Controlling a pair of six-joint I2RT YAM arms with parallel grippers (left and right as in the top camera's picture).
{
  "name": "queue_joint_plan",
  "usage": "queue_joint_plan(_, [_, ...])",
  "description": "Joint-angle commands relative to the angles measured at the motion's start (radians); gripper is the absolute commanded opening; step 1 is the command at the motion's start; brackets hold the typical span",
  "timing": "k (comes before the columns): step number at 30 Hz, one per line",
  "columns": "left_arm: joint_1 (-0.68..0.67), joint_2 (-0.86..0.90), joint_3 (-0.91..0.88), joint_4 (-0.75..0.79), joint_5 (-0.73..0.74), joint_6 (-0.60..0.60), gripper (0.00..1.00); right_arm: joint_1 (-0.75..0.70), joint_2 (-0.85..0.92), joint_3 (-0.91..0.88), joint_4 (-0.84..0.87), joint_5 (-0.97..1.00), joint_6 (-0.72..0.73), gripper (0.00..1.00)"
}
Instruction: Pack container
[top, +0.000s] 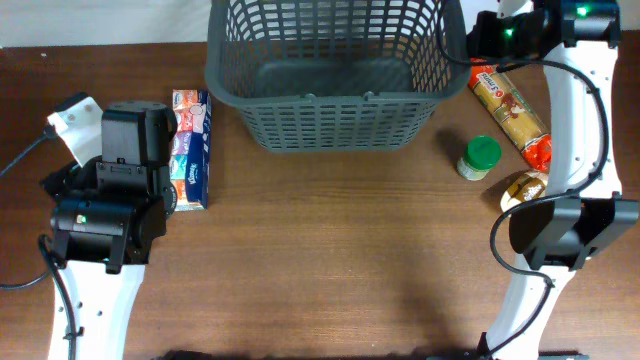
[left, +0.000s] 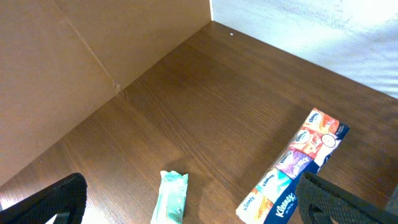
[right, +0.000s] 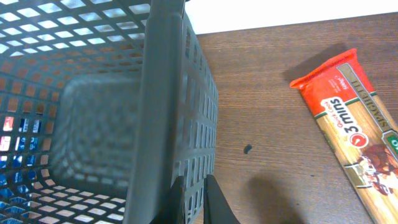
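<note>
The container (top: 320, 100), a large dark grey lattice basket, stands at the back centre and looks empty. My right gripper (right: 198, 200) is shut beside its right wall (right: 163, 93), both fingers outside; from overhead it sits at the basket's right rim (top: 468, 42). My left gripper (left: 194, 208) is open and empty, above a mint-green wipes pack (left: 172, 198) and beside a Kleenex multipack (left: 298, 168). In the overhead view the left wrist (top: 130, 150) hides its fingers, and the Kleenex pack (top: 190, 148) lies just to its right.
A long orange pasta packet (top: 512, 112) lies right of the basket, also in the right wrist view (right: 351, 124). A green-lidded jar (top: 480, 157) and a brownish wrapped item (top: 525, 187) sit near the right arm. A white bracket on my left gripper is at far left.
</note>
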Motion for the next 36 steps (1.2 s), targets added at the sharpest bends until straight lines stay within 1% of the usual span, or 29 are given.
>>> queue_joint_plan(1, [0.005, 0.001, 0.01, -0.002, -0.017, 0.016, 1.0, 0.019, 0.011, -0.005, 0.006, -0.003, -0.005, 0.04])
queue_joint_plan(2, [0.005, 0.001, 0.01, -0.002, -0.017, 0.016, 1.0, 0.019, 0.011, -0.005, 0.005, 0.006, -0.005, 0.06])
queue_joint_plan(3, [0.005, 0.001, 0.01, -0.002, -0.017, 0.016, 1.0, 0.019, 0.011, -0.005, 0.004, 0.017, -0.005, 0.12])
queue_joint_plan(4, [0.005, 0.001, 0.01, -0.002, -0.017, 0.016, 1.0, 0.019, 0.011, -0.005, 0.003, 0.024, -0.004, 0.25])
queue_joint_plan(5, [0.005, 0.001, 0.01, -0.002, -0.017, 0.016, 1.0, 0.019, 0.011, -0.005, 0.003, 0.033, -0.004, 0.52])
queue_joint_plan(7, [0.005, 0.001, 0.01, -0.002, -0.017, 0.016, 1.0, 0.019, 0.011, -0.005, 0.003, 0.056, -0.003, 0.74])
queue_joint_plan(9, [0.005, 0.001, 0.01, -0.002, -0.017, 0.016, 1.0, 0.014, 0.011, -0.005, 0.003, 0.083, -0.001, 0.99])
queue_joint_plan(16, [0.005, 0.001, 0.01, -0.002, -0.017, 0.016, 1.0, -0.029, 0.009, 0.031, -0.001, 0.079, 0.011, 0.99])
queue_joint_plan(24, [0.005, 0.001, 0.01, -0.002, -0.017, 0.016, 1.0, -0.117, -0.006, 0.154, -0.06, 0.079, 0.033, 0.99])
queue_joint_plan(31, [0.005, 0.001, 0.01, -0.002, -0.017, 0.016, 1.0, -0.186, -0.009, 0.293, -0.238, 0.088, 0.028, 0.99])
queue_joint_plan(33, [0.005, 0.001, 0.01, -0.002, -0.017, 0.016, 1.0, -0.198, -0.009, 0.296, -0.284, 0.114, 0.029, 0.99])
queue_joint_plan(36, [0.005, 0.001, 0.01, -0.002, -0.017, 0.016, 1.0, -0.203, -0.008, 0.295, -0.368, 0.204, 0.029, 0.99])
